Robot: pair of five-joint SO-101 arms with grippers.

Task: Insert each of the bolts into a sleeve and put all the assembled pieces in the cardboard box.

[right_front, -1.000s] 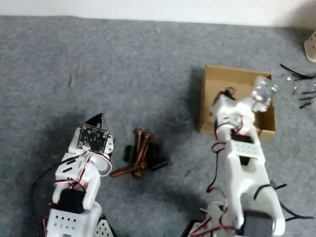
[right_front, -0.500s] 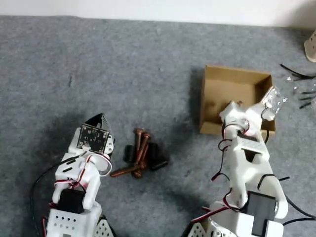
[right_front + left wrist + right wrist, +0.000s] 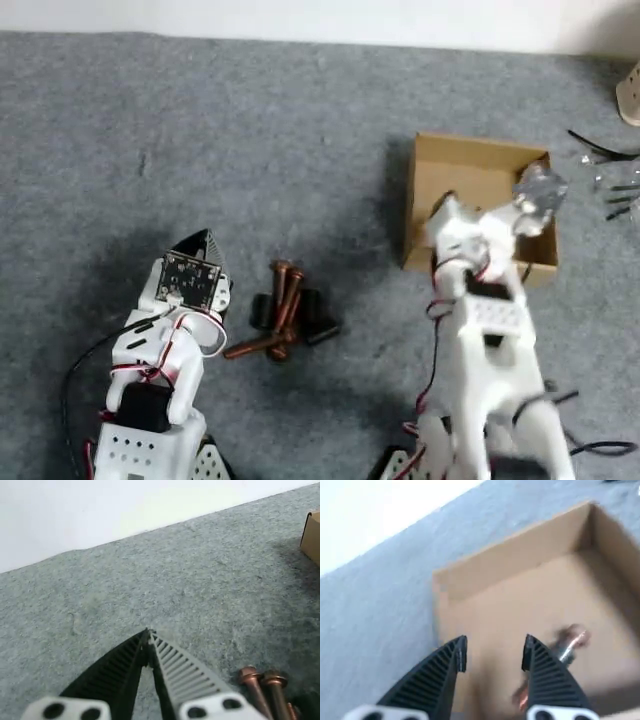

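Seen from the high view, bolts (image 3: 283, 298) and sleeves (image 3: 320, 328) are heaped at lower centre, the cardboard box (image 3: 480, 165) at centre right. In the left wrist view, the left gripper (image 3: 149, 650) is clenched. In the right wrist view, the right gripper (image 3: 492, 652) is released over the cardboard box, a blurred piece (image 3: 567, 645) inside.

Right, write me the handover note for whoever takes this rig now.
Left end effector: shut, empty, beside the pile of copper-coloured metal bolts and black cylindrical sleeves.
Right end effector: open, empty, above the brown cardboard box.
Done: one copper-coloured piece lies in the box, too blurred to confirm its sleeve.
To do: the pile looks unassembled; insert bolts, then box them.
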